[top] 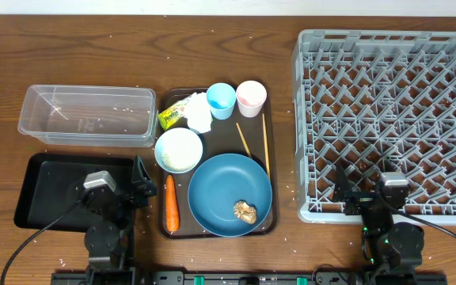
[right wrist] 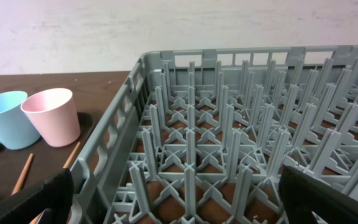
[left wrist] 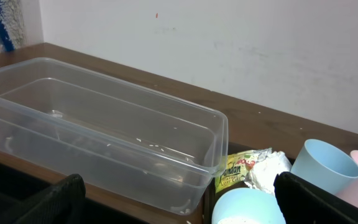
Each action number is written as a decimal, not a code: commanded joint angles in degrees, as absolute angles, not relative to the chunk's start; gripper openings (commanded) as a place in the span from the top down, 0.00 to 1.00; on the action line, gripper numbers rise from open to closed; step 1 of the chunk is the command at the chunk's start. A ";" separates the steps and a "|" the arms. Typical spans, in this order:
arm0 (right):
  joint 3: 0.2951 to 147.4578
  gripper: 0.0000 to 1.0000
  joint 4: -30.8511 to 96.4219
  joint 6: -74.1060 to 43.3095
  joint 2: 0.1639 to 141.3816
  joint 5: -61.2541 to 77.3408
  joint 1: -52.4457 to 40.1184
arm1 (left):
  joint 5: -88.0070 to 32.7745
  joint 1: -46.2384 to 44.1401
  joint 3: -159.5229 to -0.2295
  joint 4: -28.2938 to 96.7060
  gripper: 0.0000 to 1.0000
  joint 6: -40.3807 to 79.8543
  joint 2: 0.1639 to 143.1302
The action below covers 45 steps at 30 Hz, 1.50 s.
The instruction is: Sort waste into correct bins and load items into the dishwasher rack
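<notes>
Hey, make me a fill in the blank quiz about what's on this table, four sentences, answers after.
1. The tan scrap lies on the blue ____.
2. In the overhead view, the carrot lies just below the white ____.
3. In the overhead view, the clear tub sits directly above the ____ tray.
4. The rack holds ____ dishes.

Missing words: plate; bowl; black; no.
</notes>
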<state>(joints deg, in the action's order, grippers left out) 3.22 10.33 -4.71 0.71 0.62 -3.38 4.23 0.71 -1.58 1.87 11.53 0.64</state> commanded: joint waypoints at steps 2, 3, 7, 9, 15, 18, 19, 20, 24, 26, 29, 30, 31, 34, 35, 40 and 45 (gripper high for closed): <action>2.98 0.01 10.24 -4.21 0.45 1.06 -3.40 | 4.47 0.95 -0.23 3.66 0.02 10.37 0.67; 2.98 0.01 10.22 -4.21 0.45 1.06 -3.40 | 4.47 0.95 -0.23 3.66 0.02 10.35 0.67; 2.98 0.01 10.24 -4.21 0.45 1.06 -3.40 | 4.47 0.95 -0.23 3.64 0.02 10.35 0.67; 2.98 0.01 10.24 -4.21 0.45 1.06 -3.40 | 4.43 0.95 -0.23 3.64 0.02 10.37 0.67; 2.98 0.01 10.20 -4.21 0.45 1.10 -3.40 | 4.43 0.95 -0.23 3.66 0.02 10.37 0.67; 2.98 0.01 10.22 -4.21 0.45 1.08 -3.40 | 1.91 0.95 -0.23 3.79 0.02 10.39 0.67; 2.98 0.01 10.22 -4.21 0.45 1.08 -3.40 | 0.99 0.95 -0.23 3.75 0.02 10.41 0.67; 2.98 0.01 10.24 -4.23 0.45 1.08 -3.40 | 0.34 0.95 -0.23 3.75 0.02 10.41 0.67; 3.01 0.01 8.32 -4.23 0.45 2.79 -3.40 | -3.44 0.95 -0.23 2.13 0.02 12.84 0.67; 3.53 0.01 7.29 -4.21 0.45 5.74 -3.40 | -7.07 0.95 -0.67 -0.38 0.02 12.82 0.67; 5.91 0.01 8.01 -4.23 0.56 7.14 -3.40 | -9.89 0.95 -3.64 -1.56 0.02 13.28 0.89; 7.55 0.01 8.97 -4.23 0.78 7.14 -3.40 | -9.96 0.95 -4.86 -1.26 0.02 13.50 1.26; 8.75 0.01 9.87 -4.23 0.99 7.14 -3.40 | -9.98 0.95 -6.70 -0.36 0.02 13.47 2.04; 14.59 0.01 14.37 -4.23 2.96 7.14 -3.40 | -10.37 0.95 -13.26 3.90 0.02 13.47 5.89; 17.28 0.01 16.56 -4.23 4.38 7.14 -3.40 | -11.29 0.95 -16.93 6.68 0.02 13.45 8.29; 29.10 0.01 27.22 -4.78 13.72 8.38 -3.40 | -11.62 0.95 -34.24 21.50 0.02 13.45 22.06; 41.85 0.01 38.13 -6.83 27.70 9.43 -3.40 | -11.84 0.95 -53.12 37.26 0.02 13.43 39.46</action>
<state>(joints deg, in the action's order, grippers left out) 36.05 35.40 -5.41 21.30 8.03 -3.40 -10.79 0.71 -45.19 32.86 13.34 32.32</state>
